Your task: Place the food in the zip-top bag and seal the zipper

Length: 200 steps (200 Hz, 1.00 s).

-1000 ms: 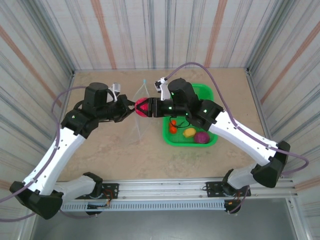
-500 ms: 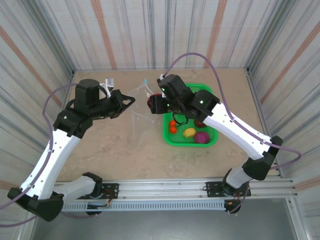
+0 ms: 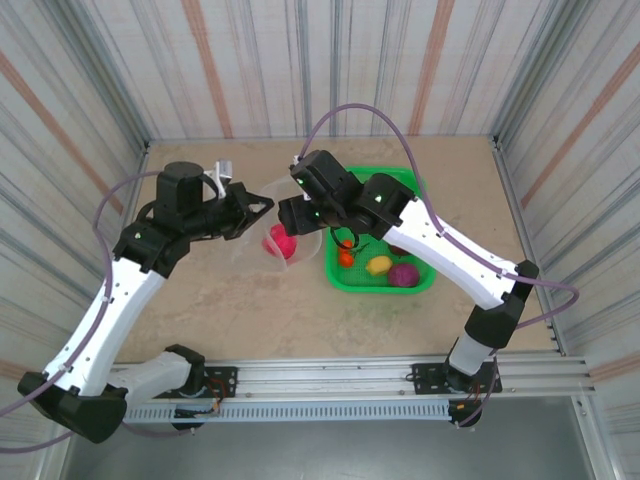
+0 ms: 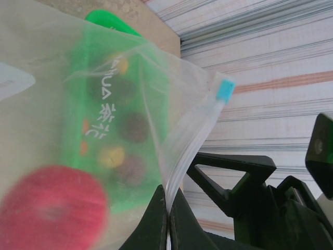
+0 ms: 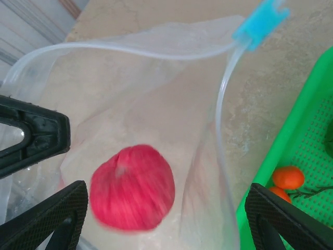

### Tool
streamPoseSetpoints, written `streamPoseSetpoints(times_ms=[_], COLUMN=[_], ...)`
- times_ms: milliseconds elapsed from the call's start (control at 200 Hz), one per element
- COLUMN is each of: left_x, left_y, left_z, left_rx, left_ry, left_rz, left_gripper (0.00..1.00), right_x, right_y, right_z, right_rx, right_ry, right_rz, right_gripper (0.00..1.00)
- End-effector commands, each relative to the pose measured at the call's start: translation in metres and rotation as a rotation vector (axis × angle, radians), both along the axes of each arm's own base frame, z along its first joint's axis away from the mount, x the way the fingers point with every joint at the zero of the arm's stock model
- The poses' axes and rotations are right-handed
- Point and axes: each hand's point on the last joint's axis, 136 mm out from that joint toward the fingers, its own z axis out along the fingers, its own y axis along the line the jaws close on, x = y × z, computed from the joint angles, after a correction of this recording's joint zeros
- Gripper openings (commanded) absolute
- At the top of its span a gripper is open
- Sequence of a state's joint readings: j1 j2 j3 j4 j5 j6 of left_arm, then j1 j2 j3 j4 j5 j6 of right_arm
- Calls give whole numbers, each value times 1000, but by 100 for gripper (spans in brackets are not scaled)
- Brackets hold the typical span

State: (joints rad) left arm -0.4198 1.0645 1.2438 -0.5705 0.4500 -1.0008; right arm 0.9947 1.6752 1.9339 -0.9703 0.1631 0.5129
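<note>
Since 1 second ago the right arm has swung its hand (image 3: 288, 212) over the bag's mouth and let go. The red fruit (image 5: 132, 187) it carried is now dropping inside the bag (image 5: 156, 94), still well above the worktop (image 3: 250, 300).

The basket (image 3: 380, 288) sits just right of the bag with at least 3 pieces in it: orange, yellow and purple. The left hand (image 4: 167, 200) is clenched on the bag's rim, holding the mouth up and open. The right hand's jaws stand wide apart, released, with nothing between them.

To finish this drop well, I would lift the right hand straight up so neither finger catches the thin rim. The left grip should stay put, or the floppy mouth will likely fold shut. The blue slider (image 5: 260, 21) sits at the mouth's far end, clear of the fruit.
</note>
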Motion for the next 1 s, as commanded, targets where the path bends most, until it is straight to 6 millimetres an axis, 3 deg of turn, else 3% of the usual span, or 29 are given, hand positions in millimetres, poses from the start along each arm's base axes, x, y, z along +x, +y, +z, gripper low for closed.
streamPoseSetpoints(times_ms=[0, 210, 376, 511, 606, 716, 862, 972, 997], left_x=[-5, -4, -6, -11, -14, -15, -16, -16, -17], left_y=[2, 12, 32, 48, 52, 51, 45, 44, 44], left_z=[6, -2, -6, -3, 1, -3, -16, -27, -28], left_rx=[-31, -22, 46, 86, 106, 110, 95, 95, 96], left_ry=[-20, -13, -29, -57, -80, -85, -65, -50, -51], left_rz=[-2, 20, 60, 95, 96, 84, 50, 45, 42], left_gripper=[0, 0, 0, 0, 0, 0, 0, 0, 0], right_x=[-4, -4, -5, 4, 21, 34, 41, 49, 51], right_y=[-3, -20, -41, -78, -118, -162, -194, -215, -217], right_z=[14, 22, 27, 29, 1, -54, -126, -160, -165], right_rx=[24, 75, 145, 207, 144, -18, -268, -411, -428], right_ry=[-11, -20, -31, -28, 15, 99, 171, 193, 195], right_rz=[31, -5, 6, -76, -219, -374, -467, -519, -525], right_gripper=[81, 79, 78, 78, 77, 78, 83, 87, 93])
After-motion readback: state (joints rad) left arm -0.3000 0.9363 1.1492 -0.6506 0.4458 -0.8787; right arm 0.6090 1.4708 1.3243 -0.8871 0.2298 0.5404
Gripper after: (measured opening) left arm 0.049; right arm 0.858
